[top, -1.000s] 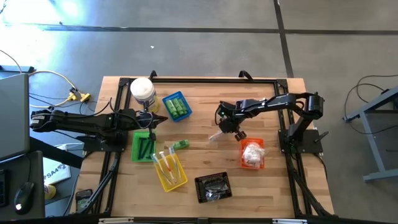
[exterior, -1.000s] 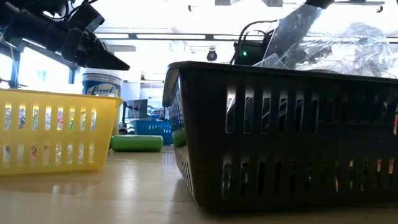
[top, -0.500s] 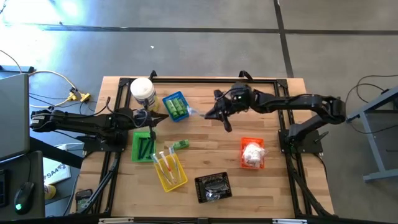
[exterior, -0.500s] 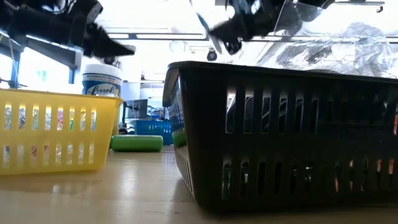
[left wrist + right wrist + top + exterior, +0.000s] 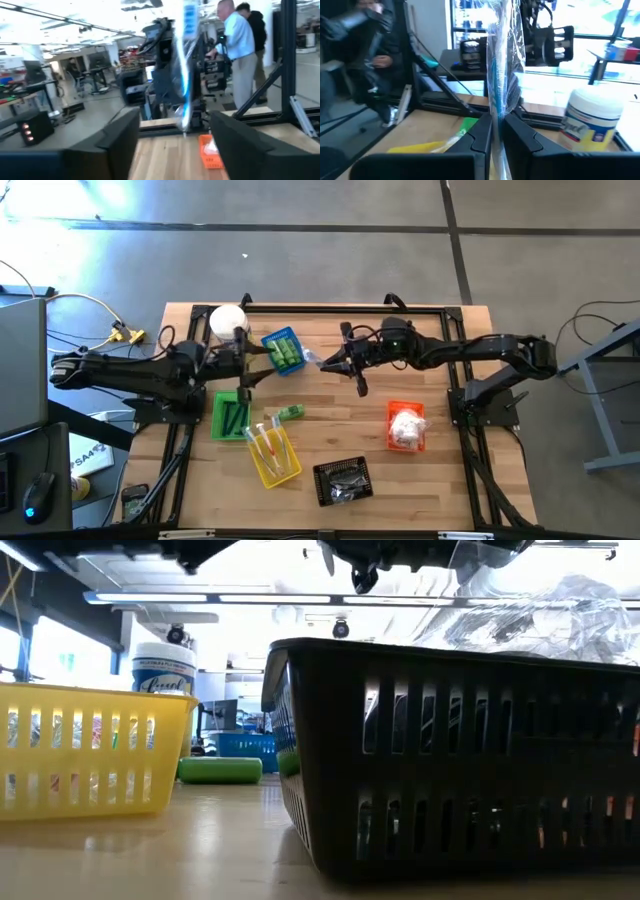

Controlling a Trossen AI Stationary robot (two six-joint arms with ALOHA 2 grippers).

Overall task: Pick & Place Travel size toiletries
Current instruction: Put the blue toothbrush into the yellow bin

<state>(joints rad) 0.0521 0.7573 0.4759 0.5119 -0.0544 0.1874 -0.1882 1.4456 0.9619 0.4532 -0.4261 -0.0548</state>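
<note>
Right end effector (image 5: 322,363) stretched high over the bench's (image 5: 330,435) middle, clenched on a clear-wrapped stick (image 5: 500,75), left end effector (image 5: 262,364) released, fingers spread, facing it, jar label (image 5: 582,131) unreadable

Bare wooden table (image 5: 330,425) mid-span, between the green rectangular plastic basket (image 5: 229,416) at 9 o'clock and the orange plastic basket (image 5: 405,425) at 3. At 12, both arms face each other across the blue plastic basket (image 5: 283,350), blocking that lane. Yellow slotted basket (image 5: 274,455) and black mesh basket (image 5: 343,480) crowd 6 o'clock. White round jar (image 5: 228,322) stands at 10.
</note>
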